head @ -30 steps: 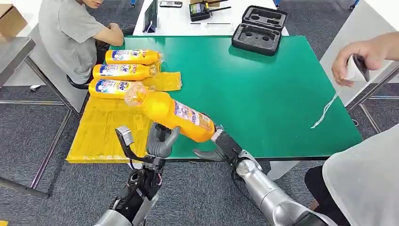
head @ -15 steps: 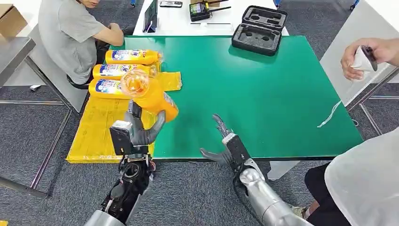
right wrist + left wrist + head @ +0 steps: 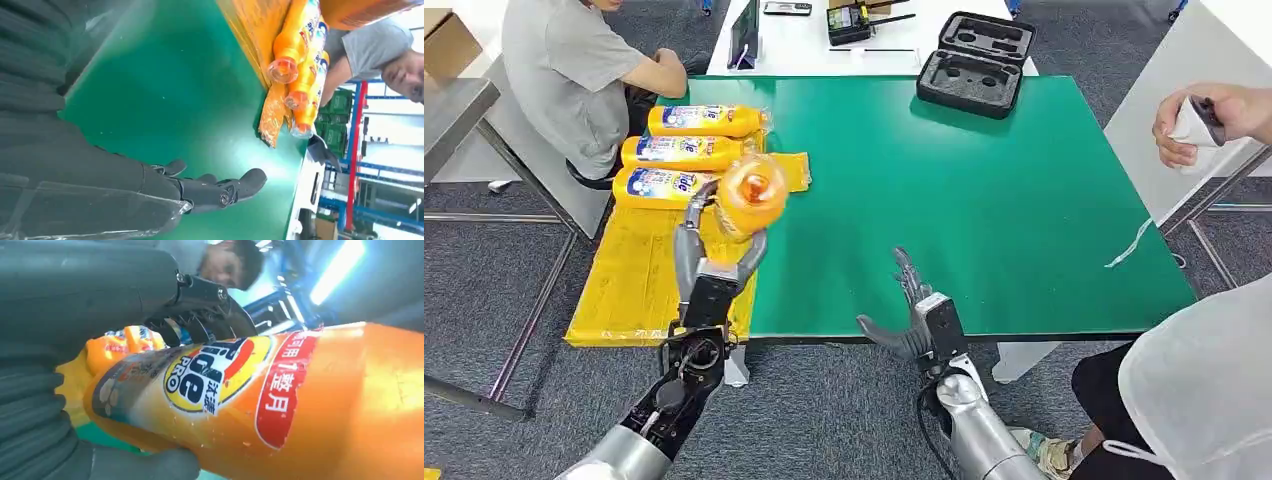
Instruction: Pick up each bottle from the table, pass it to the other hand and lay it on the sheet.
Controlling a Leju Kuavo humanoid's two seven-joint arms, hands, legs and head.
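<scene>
My left hand (image 3: 714, 262) grips an orange detergent bottle (image 3: 748, 197) and holds it above the yellow sheet (image 3: 639, 275), its cap end turned toward my head camera. In the left wrist view the bottle (image 3: 280, 400) lies across my left hand (image 3: 75, 370), label facing out. Three more orange bottles (image 3: 686, 152) lie side by side on the far part of the sheet, and they appear again as the bottles (image 3: 300, 75) in the right wrist view. My right hand (image 3: 911, 305) hovers open at the near edge of the green table (image 3: 984, 200), holding nothing.
A person in a grey shirt (image 3: 574, 70) sits at the far left by the sheet. Another person's hand (image 3: 1209, 120) holds a white object with a dangling cord at the right. A black foam case (image 3: 976, 60) rests on the table's far edge.
The bottle passed from my right hand to my left hand, which swung it left and up over the sheet. My right hand let go and drew back to the table's near edge.
</scene>
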